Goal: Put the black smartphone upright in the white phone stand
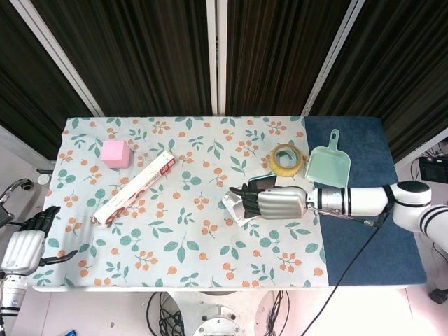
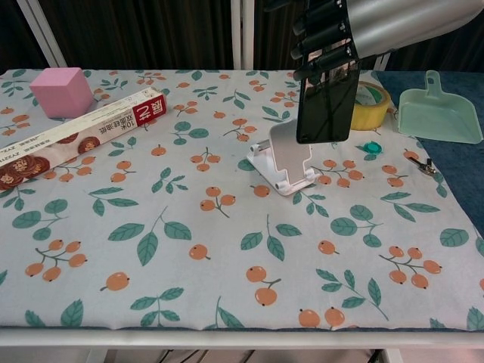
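Note:
My right hand (image 1: pixel 274 204) (image 2: pixel 355 26) grips the black smartphone (image 2: pixel 327 102) by its top, screen upright, hanging just above and slightly right of the white phone stand (image 2: pixel 285 157). In the head view the hand covers part of the stand (image 1: pixel 232 207), and only a dark edge of the phone (image 1: pixel 260 183) shows behind it. The phone's lower edge overlaps the stand's back plate in the chest view; whether they touch I cannot tell. My left hand (image 1: pixel 23 246) hangs off the table's front left corner, fingers apart, holding nothing.
A yellow tape roll (image 1: pixel 285 158) and a green dustpan (image 1: pixel 327 166) lie behind the stand on the right. A long biscuit box (image 1: pixel 135 188) and a pink cube (image 1: pixel 115 153) sit at the left. A small teal cap (image 2: pixel 370 147) lies right of the stand.

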Robot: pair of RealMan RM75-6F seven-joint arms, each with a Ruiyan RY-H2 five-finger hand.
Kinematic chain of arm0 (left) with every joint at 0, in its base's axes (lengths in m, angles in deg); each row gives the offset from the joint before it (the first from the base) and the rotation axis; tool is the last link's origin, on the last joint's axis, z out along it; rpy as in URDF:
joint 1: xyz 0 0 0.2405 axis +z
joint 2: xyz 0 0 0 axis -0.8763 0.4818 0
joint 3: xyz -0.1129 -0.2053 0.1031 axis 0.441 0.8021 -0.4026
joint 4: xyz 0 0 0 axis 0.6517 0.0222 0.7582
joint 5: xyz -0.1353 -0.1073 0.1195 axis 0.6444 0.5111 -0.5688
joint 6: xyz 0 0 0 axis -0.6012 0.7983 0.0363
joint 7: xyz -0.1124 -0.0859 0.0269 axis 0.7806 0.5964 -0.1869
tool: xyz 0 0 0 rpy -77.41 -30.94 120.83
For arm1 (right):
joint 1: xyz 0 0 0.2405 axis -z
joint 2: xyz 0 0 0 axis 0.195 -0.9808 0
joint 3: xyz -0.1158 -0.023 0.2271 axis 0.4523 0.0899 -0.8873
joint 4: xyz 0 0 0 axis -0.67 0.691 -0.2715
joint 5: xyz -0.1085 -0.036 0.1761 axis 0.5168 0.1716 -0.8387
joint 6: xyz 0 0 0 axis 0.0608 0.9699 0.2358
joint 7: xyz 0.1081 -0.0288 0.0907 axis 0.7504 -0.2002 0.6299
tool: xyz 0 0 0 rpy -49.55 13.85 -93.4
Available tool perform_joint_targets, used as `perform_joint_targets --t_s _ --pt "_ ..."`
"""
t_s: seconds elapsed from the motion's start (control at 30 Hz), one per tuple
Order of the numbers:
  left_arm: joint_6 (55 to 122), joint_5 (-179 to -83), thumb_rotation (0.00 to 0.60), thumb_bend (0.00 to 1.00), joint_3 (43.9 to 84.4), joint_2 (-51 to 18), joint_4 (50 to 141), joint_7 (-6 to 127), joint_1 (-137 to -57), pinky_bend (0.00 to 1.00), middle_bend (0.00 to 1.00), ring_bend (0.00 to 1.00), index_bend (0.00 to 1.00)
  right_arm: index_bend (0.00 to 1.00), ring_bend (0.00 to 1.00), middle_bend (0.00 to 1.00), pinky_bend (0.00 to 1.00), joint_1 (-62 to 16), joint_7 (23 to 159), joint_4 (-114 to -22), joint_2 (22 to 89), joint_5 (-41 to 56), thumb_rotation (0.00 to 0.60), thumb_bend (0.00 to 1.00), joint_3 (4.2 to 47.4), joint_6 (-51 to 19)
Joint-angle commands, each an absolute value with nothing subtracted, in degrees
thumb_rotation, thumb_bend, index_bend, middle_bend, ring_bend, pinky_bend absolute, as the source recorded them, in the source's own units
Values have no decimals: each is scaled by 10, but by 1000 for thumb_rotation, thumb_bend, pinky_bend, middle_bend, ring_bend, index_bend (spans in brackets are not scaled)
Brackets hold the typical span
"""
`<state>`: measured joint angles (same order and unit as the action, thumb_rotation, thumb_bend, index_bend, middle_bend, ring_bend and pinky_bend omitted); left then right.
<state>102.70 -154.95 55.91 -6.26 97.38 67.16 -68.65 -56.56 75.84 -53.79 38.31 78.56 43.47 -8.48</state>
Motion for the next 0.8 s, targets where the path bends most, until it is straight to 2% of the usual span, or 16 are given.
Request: perform_joint_targets --t_s 0.03,0.13,0.43,0.8 --pt "1027 -1549 350 11 559 -62 973 671 -687 210 65 114 41 657 421 444 0 -584 772 -521 397 799 600 518 442 -86" --pt "1030 -1548 347 11 561 -61 973 671 -685 209 65 114 41 650 382 414 0 -603 781 -514 402 813 600 517 448 -90" --pt "1035 -1542 347 11 563 -68 965 674 -679 209 65 114 41 640 368 398 0 -634 799 -485 423 819 600 519 464 -116" --pt "1049 -1540 348 11 571 -80 943 674 -675 210 67 114 41 635 315 361 0 -639 810 -429 466 812 600 522 478 -93"
